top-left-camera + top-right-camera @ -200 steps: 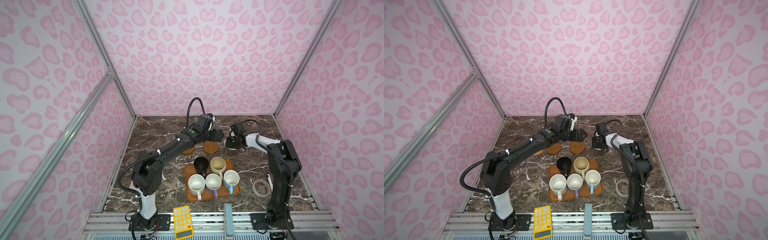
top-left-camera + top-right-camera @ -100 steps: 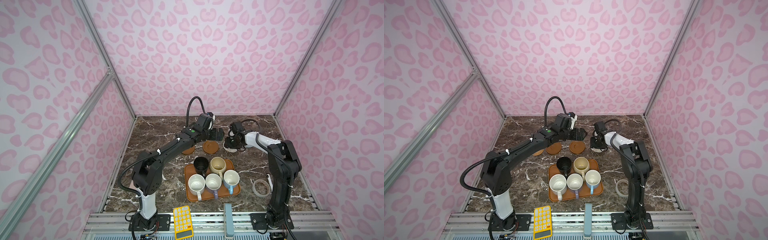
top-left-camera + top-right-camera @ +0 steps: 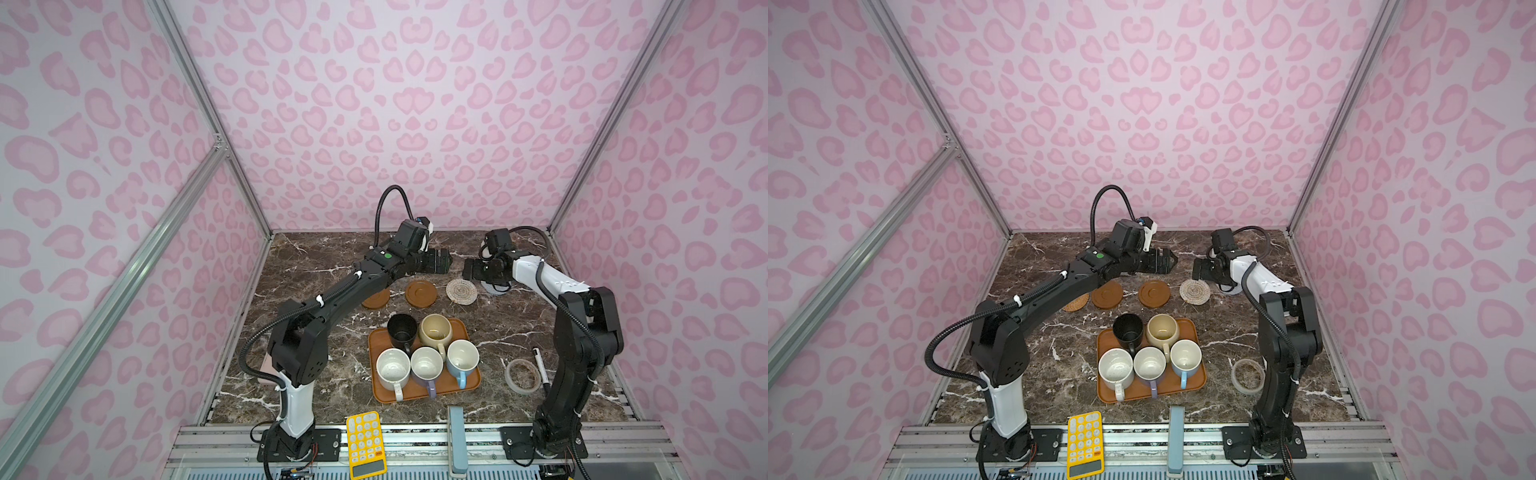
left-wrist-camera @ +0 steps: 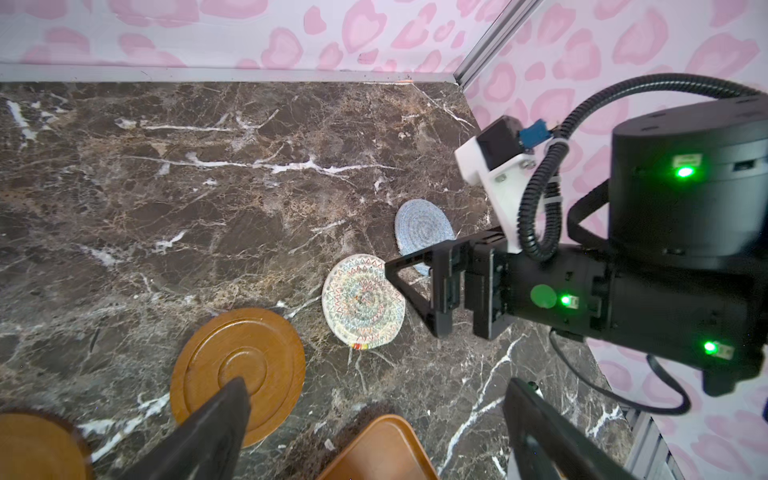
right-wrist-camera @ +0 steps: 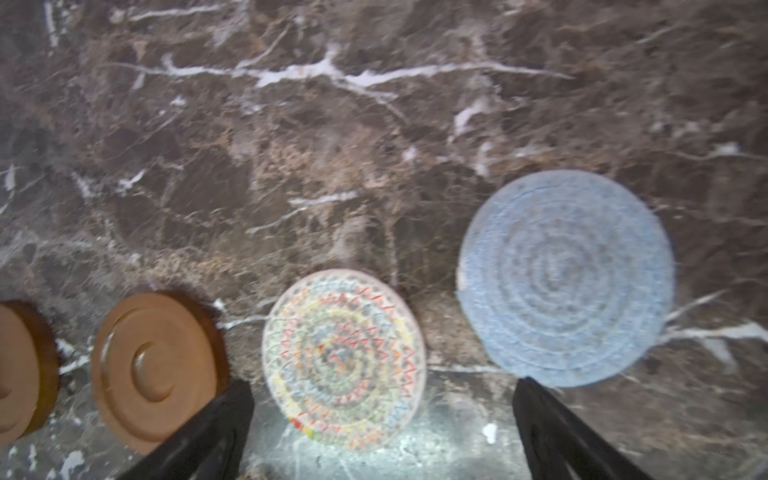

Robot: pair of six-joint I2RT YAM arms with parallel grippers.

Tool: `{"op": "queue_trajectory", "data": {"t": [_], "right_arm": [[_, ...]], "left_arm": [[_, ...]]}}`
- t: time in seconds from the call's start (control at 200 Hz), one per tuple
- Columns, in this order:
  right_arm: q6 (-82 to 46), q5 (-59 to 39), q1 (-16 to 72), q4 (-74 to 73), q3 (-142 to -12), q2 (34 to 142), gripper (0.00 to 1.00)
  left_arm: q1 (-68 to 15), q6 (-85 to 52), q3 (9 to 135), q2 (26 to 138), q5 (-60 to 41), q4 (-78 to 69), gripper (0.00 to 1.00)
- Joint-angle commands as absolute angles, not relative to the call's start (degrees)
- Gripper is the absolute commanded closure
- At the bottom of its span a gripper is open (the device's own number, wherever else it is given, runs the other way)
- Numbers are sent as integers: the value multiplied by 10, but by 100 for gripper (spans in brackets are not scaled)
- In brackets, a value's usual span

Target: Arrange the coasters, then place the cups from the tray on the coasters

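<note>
Set in a row beyond the tray (image 3: 1104, 340): five coasters (image 3: 1154, 294), grey-blue coaster (image 5: 565, 278) at the right end, seemingly flat though blurred. Five cups (image 3: 426, 363) on tray. Just above that end, right gripper (image 5: 384, 384) spread wide, empty; left gripper (image 4: 376, 390) likewise.

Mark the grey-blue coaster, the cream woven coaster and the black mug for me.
grey-blue coaster (image 5: 565, 278): right wrist view, its centre.
cream woven coaster (image 3: 461, 291): in a top view, its centre.
black mug (image 3: 402, 330): in a top view, its dark inside.
</note>
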State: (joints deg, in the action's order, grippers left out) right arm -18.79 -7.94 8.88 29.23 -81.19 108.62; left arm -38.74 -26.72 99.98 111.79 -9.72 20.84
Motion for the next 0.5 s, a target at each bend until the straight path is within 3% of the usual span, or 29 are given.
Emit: {"op": "queue_trajectory", "data": {"t": [0.0,0.09,0.195,0.495], "right_arm": [[-181,-82,62,290,-803,1093,9],[-185,-97,40,285,-806,1110,26],[-182,-91,37,297,-832,1142,38],[-183,-47,37,326,-871,1185,49]], "left_arm": [[-389,-259,1037,1146,-111,236,3],[-392,-256,1063,1165,-110,246,3],[-395,-256,1088,1186,-107,254,3],[-406,-264,1121,1227,-119,256,2]]}}
